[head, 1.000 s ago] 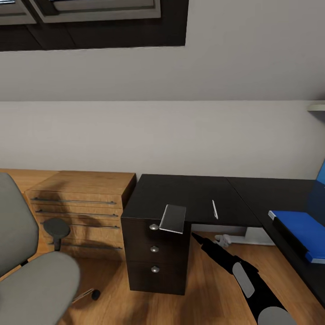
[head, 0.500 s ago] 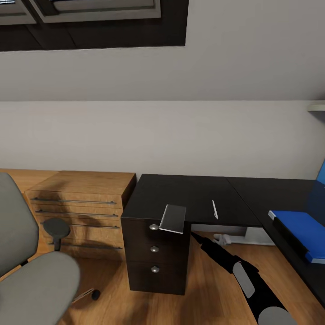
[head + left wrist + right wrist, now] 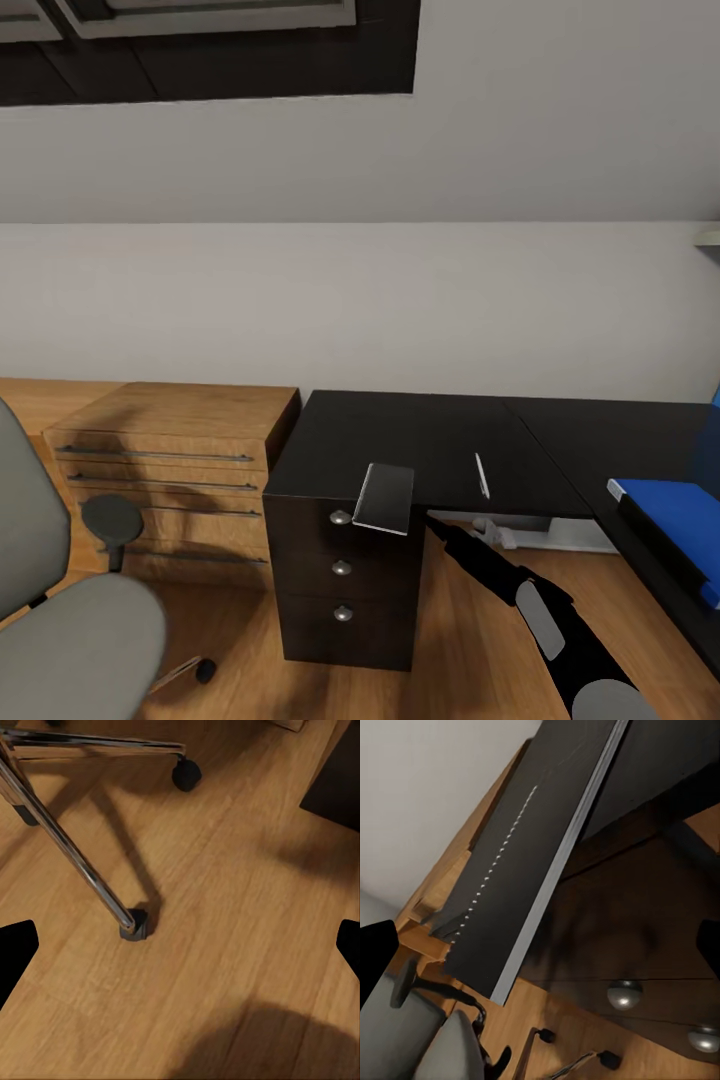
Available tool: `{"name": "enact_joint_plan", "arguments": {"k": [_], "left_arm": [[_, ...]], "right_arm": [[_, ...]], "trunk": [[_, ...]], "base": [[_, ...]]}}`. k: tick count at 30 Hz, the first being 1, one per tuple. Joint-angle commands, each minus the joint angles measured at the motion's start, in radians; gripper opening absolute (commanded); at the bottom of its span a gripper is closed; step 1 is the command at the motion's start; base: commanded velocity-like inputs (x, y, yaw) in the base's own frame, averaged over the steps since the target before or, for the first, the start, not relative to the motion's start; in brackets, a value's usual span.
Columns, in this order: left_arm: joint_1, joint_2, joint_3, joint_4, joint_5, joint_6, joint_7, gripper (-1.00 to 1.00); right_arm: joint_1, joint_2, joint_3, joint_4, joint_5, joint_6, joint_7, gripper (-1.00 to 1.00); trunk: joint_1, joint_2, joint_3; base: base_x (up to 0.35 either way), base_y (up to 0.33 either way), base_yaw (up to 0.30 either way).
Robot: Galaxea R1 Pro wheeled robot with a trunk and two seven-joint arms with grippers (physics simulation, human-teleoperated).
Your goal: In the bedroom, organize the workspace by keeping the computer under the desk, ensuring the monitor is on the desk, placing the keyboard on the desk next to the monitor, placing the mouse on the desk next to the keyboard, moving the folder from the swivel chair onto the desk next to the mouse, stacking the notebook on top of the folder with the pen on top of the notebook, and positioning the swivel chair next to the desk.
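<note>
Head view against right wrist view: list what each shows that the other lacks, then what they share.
Head view alone: the pen lying on the desk, the blue folder on the desk's right wing, and the right arm reaching up to the desk's front edge.
Right wrist view alone: the notebook's wire spiral, seen close.
Shared: the notebook overhanging the desk's front edge, the drawer knobs, the wooden dresser and the swivel chair.

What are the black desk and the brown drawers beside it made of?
The desk looks like smooth black painted board: an even dark top with a soft sheen and round silvery knobs, probably metal. The dresser looks like light wood, with grain streaks and long thin grey handles. It's a simulator render, so these are only guesses.
</note>
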Motion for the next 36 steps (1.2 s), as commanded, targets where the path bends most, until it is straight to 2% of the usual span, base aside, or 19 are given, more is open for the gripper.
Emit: {"name": "enact_joint_plan", "arguments": {"k": [1, 16, 30, 36], "left_arm": [[-0.001, 0.000, 0.003, 0.000, -0.006, -0.002, 0.003, 1.00], [-0.001, 0.000, 0.003, 0.000, -0.006, -0.002, 0.003, 1.00], [0.000, 0.000, 0.005, 0.000, -0.006, -0.002, 0.003, 1.00], [0.000, 0.000, 0.005, 0.000, -0.006, -0.002, 0.003, 1.00]], "right_arm": [[-0.001, 0.000, -0.001, 0.000, -0.008, 0.009, 0.002, 1.00], [-0.001, 0.005, 0.006, 0.004, -0.004, 0.007, 0.002, 1.00], [-0.001, 0.009, 0.064, 0.012, -0.003, 0.006, 0.001, 1.00], [-0.001, 0.009, 0.072, 0.013, -0.003, 0.006, 0.000, 1.00]], "trunk": [[0.000, 0.000, -0.001], [0.000, 0.000, -0.001], [0.000, 0.000, -0.001], [0.000, 0.000, -0.001]], "base": [[0.080, 0.000, 0.000], [0.020, 0.000, 0.000], [0.000, 0.000, 0.000], [0.000, 0.000, 0.000]]}}
